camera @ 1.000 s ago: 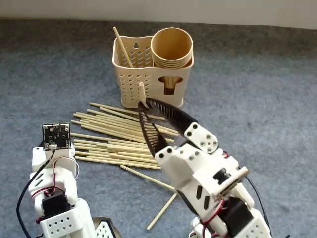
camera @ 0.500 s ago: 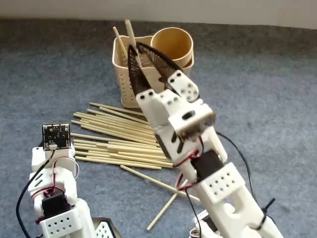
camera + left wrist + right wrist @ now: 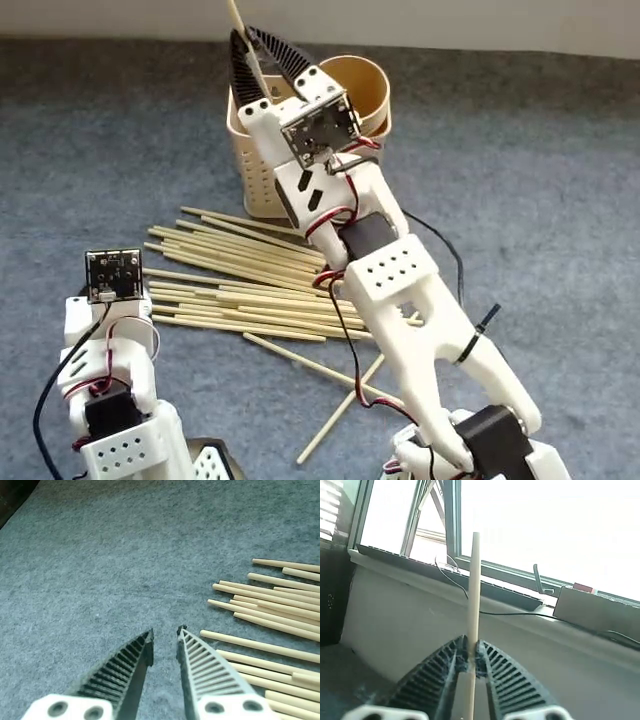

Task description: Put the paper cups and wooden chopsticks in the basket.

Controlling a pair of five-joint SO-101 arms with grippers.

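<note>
My right gripper (image 3: 248, 42) is shut on one wooden chopstick (image 3: 240, 22) and holds it nearly upright above the left compartment of the cream basket (image 3: 255, 180). In the right wrist view the chopstick (image 3: 474, 590) stands up from between the pinched fingers (image 3: 492, 672). A stack of paper cups (image 3: 374, 84) sits in the basket's right compartment. Several chopsticks (image 3: 235, 275) lie in a loose pile on the carpet in front of the basket. My left gripper (image 3: 165, 632) hovers low over the carpet beside the pile's ends (image 3: 235, 607), open by a narrow gap and holding nothing.
Two stray chopsticks (image 3: 335, 385) cross on the grey carpet near the right arm's base. The left arm's body (image 3: 110, 340) stands at the lower left. The right arm (image 3: 400, 290) stretches over the pile's right side.
The right arm has reached forward, carrying the chopstick from the basket's front wall to above its left compartment. The left arm has kept still.
</note>
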